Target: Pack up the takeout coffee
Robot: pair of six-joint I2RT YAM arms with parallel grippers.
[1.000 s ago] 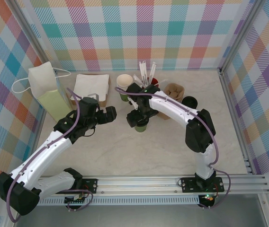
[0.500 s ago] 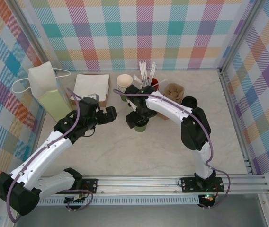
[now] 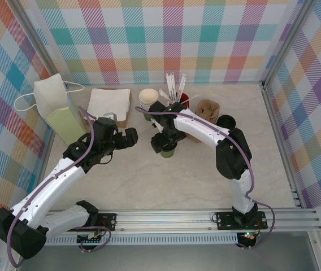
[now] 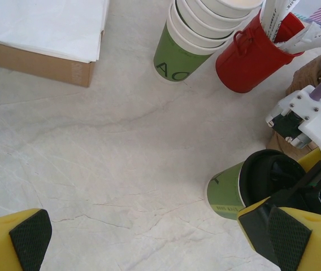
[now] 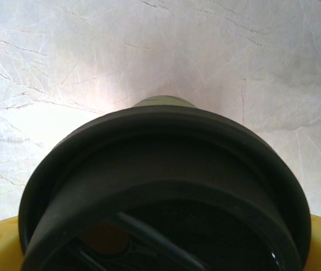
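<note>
The takeout coffee [image 3: 169, 149], a green-banded paper cup with a black lid [image 5: 160, 169], stands upright on the table near the middle. My right gripper [image 3: 166, 142] sits over it from above, one yellow finger on each side of the lid. The lid spans the whole gap between them, and whether the pads press on it is hidden. My left gripper [image 3: 131, 137] hovers open to the cup's left with nothing between its fingers [image 4: 30, 240]. From the left wrist, the takeout coffee [image 4: 225, 195] is at the lower right, just past my right-hand finger.
A stack of lidless cups [image 3: 148, 99] and a red cup of stirrers [image 3: 178, 96] stand just behind the coffee. A napkin box [image 3: 108, 104] and a white-and-green paper bag [image 3: 56, 107] are at the back left. A brown holder [image 3: 207, 107] and black lids [image 3: 226, 121] are to the right.
The right arm's elbow has swung a little to the left while its gripper stayed over the cup. The left gripper has barely moved. The cup has not moved.
</note>
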